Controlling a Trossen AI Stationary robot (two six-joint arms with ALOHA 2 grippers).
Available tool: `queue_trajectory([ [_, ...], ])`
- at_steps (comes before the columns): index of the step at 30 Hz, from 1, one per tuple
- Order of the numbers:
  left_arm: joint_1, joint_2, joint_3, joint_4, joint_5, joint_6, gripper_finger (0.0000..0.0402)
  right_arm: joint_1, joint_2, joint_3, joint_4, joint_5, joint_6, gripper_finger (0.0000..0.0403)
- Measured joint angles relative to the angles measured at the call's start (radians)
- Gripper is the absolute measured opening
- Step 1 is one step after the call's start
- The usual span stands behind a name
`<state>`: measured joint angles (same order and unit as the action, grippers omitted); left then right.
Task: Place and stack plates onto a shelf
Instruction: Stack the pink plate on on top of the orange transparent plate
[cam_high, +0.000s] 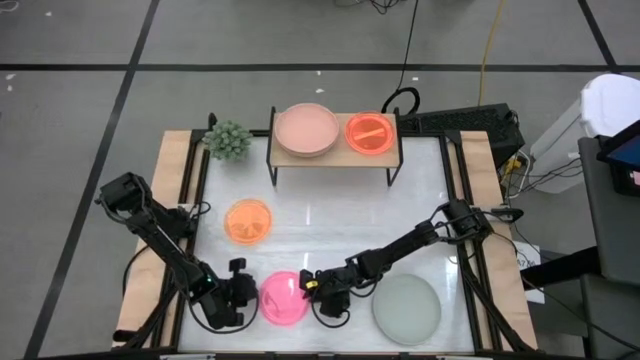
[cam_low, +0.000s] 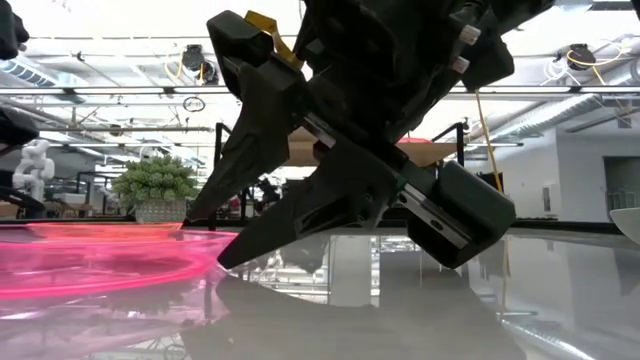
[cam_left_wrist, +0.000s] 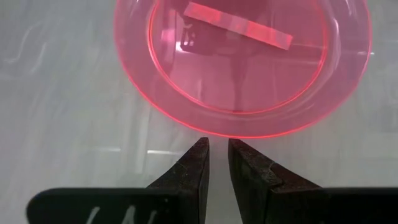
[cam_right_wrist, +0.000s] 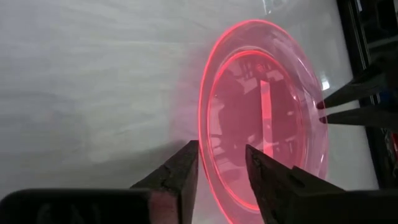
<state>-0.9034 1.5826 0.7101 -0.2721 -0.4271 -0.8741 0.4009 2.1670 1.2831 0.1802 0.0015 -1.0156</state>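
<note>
A translucent magenta plate (cam_high: 283, 297) lies flat near the table's near edge, between both grippers. My left gripper (cam_high: 245, 296) is at the plate's left rim, its fingers almost shut with a narrow slit (cam_left_wrist: 218, 144). My right gripper (cam_high: 314, 289) comes in from the right, open, with the plate's right rim (cam_right_wrist: 209, 177) between its two fingers (cam_right_wrist: 221, 152). Farther off are an orange plate (cam_high: 247, 220) and a grey-green plate (cam_high: 407, 307), both lying on the table. The wooden shelf (cam_high: 335, 152) carries a pink-beige stack (cam_high: 307, 130) and an orange plate (cam_high: 370, 132). My left gripper has its nearly shut fingertips (cam_left_wrist: 200, 149) against the outer edge of the magenta plate's left rim (cam_left_wrist: 217, 133), coming low from the table's left. The plate lies flat on the table. My right gripper straddles the right rim (cam_right_wrist: 209, 177), slanting down from the right; I cannot tell whether either finger touches it.
A small potted plant (cam_high: 228, 140) stands left of the shelf at the far side. Bare white tabletop (cam_high: 330, 230) lies between the shelf and the near plates. The grey-green plate sits close to the right arm's forearm (cam_high: 400, 245).
</note>
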Motion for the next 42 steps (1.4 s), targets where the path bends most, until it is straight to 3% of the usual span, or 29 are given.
queue_trajectory([
  [4, 0.006, 0.0, 0.0, 0.015, 0.002, 0.02, 0.0064, 0.0, 0.0, 0.0, 0.0, -0.006, 0.002, 0.01],
  [12, 0.006, 0.0, 0.0, 0.015, 0.003, 0.026, 0.0065, 0.0, 0.0, 0.0, -0.001, -0.059, 0.002, 0.0007],
  [19, 0.006, -0.009, -0.001, 0.008, 0.002, 0.052, 0.0065, 0.0, 0.0, 0.0, 0.001, -0.059, 0.001, 0.0006],
  [25, 0.006, -0.074, -0.001, -0.048, -0.126, -0.027, 0.0069, 0.007, -0.025, 0.0, -0.011, -0.009, 0.008, 0.0001],
  [29, 0.006, -0.119, -0.001, -0.058, -0.133, -0.038, 0.0099, 0.008, -0.066, -0.002, -0.061, 0.047, 0.007, 0.0],
  [37, 0.006, -0.175, -0.001, -0.104, -0.179, -0.046, 0.0199, 0.011, -0.148, -0.005, -0.174, 0.137, 0.032, 0.0],
  [42, 0.006, -0.201, -0.001, -0.153, -0.223, -0.044, 0.0219, 0.027, -0.219, -0.005, -0.25, 0.189, 0.077, 0.0],
])
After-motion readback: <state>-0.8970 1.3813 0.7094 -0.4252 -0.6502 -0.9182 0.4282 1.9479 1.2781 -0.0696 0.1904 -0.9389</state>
